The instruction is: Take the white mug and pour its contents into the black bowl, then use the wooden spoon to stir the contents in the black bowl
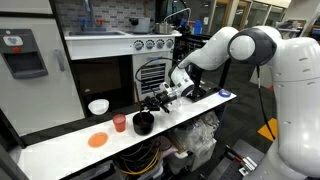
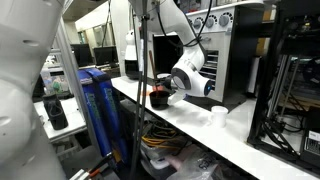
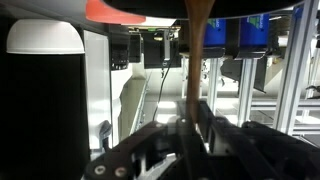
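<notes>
Laboratory room, with a white-and-black play-kitchen unit (image 1: 110, 60) standing behind a long white surface (image 1: 55, 152). Small round all-black bowl (image 1: 143, 124): about mid-length of the surface, close to its front edge. Small red cup (image 1: 120, 123): just beside the bowl. Flat orange disc (image 1: 97, 140): further along the front edge. Wide round white bowl (image 1: 98, 106): nearer the back edge. Small pale white mug (image 2: 218, 115): upright, alone toward one end of the surface, well apart from the black bowl. Robot gripper (image 1: 158, 100): hangs over the black bowl, jaws closed almost fully on the handle of the long slim brown wooden spoon (image 3: 196, 70), which in the wrist view runs straight out from between them toward a dark shape judged to be the bowl. Whether the spoon tip is inside the contents cannot be told. Step in hand, as judged: stirring, the mug being set aside and pouring presumably done. Next move calls for small circles of the spoon kept inside the rim, with a steady grip. Edges and room: the front edge lies close to the bowl, so a sideways push could slide it off. The red cup crowds one side. Open surface lies toward the mug.
</notes>
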{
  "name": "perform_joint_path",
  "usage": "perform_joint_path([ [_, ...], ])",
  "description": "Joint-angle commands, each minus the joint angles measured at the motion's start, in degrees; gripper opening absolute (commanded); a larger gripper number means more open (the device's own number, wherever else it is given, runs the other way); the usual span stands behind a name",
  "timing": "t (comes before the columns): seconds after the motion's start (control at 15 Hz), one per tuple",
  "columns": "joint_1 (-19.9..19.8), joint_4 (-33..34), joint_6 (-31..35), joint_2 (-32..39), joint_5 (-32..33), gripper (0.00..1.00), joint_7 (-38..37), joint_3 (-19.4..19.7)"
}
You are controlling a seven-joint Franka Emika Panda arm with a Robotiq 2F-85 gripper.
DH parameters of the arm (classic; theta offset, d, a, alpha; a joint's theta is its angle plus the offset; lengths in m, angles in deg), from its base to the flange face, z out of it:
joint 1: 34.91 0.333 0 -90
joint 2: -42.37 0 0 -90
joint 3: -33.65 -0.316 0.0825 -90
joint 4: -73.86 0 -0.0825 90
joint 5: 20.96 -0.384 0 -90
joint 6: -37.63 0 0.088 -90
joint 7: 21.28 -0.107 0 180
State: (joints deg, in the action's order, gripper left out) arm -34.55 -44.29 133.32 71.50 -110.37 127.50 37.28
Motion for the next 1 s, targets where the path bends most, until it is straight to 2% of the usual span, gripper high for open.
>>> perform_joint_path([
  [0.0,-1.4,-1.7,-0.5,-1.3,0.9,0.03,0.4,0.6],
  [0.4,-2.0,-2.0,-0.4,-1.3,1.2,0.03,0.4,1.0],
  [0.93,-1.0,-1.1,-0.8,-0.6,0.0,0.03,0.4,-0.9],
])
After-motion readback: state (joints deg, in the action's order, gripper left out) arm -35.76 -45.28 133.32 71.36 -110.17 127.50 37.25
